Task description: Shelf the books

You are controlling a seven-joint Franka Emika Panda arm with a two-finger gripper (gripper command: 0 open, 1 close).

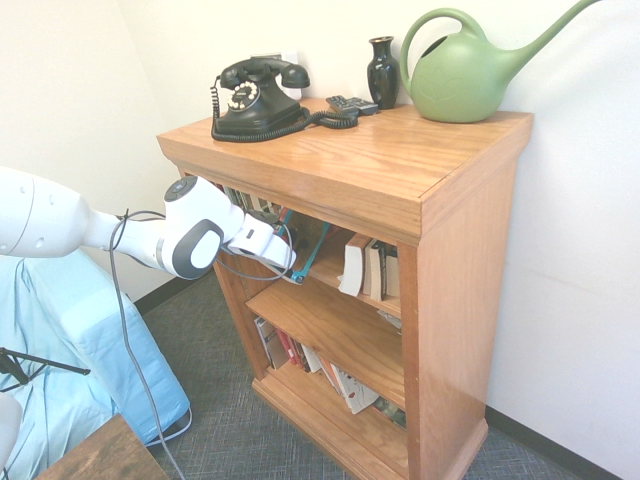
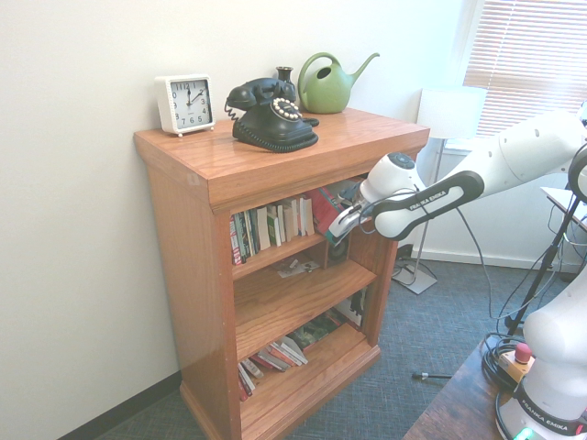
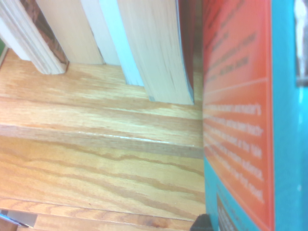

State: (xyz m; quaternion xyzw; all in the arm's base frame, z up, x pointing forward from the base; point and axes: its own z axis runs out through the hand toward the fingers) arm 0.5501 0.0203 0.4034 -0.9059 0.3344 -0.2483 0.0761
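Note:
The book (image 1: 312, 253) is a paperback with a turquoise edge and an orange-red back cover (image 3: 240, 120). It stands tilted in the top opening of the oak shelf (image 1: 400, 160), just right of a row of upright books (image 2: 271, 225). My gripper (image 1: 292, 268) reaches in under the overhanging top and is shut on the book's lower front part (image 2: 323, 209). In the wrist view the book's bottom edge is near the shelf board (image 3: 96, 159), close to the neighbouring books' page edges (image 3: 159, 53). Whether it touches the board is unclear.
On the bookcase top stand a black telephone (image 1: 255, 100), a dark vase (image 1: 382, 72), a green watering can (image 1: 460, 75) and a white clock (image 2: 185, 104). More books lean at the right of the top level (image 1: 370, 268) and lie on the bottom shelf (image 2: 275, 357). The right side panel (image 1: 450, 300) is close.

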